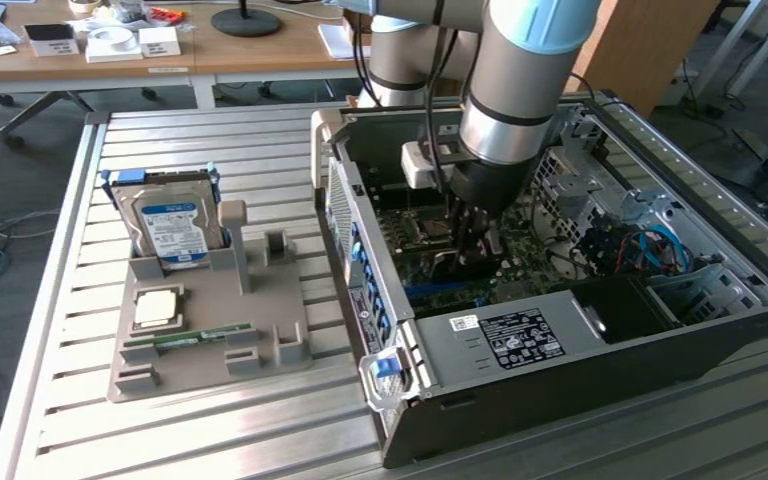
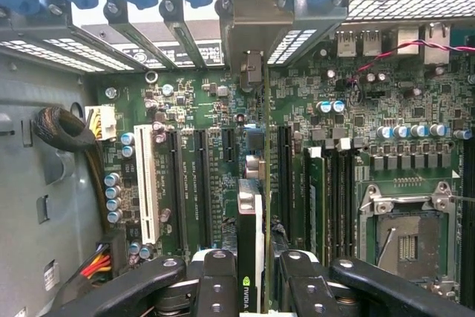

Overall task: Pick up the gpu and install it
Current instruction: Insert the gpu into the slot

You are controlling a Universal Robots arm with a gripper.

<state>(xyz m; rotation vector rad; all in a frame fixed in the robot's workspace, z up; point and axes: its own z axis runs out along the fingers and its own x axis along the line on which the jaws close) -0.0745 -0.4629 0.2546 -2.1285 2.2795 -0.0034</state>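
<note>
gpu [image 2: 249, 243] edge-on, clamped in gripper [image 2: 256, 281], over motherboard [image 2: 194, 109]

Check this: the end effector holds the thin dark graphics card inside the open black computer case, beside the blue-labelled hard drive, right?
No: the exterior view shows the blue-labelled hard drive standing in the grey plastic holder, outside the case. The end effector does hold the thin dark graphics card inside.

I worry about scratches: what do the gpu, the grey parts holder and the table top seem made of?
The gpu: dark circuit board, likely fibreglass laminate, with a dull silvery bracket, seemingly sheet metal. The grey parts holder: matte, uniform, probably plastic. The table top: pale ribbed slats with soft sheen, probably aluminium.
</note>
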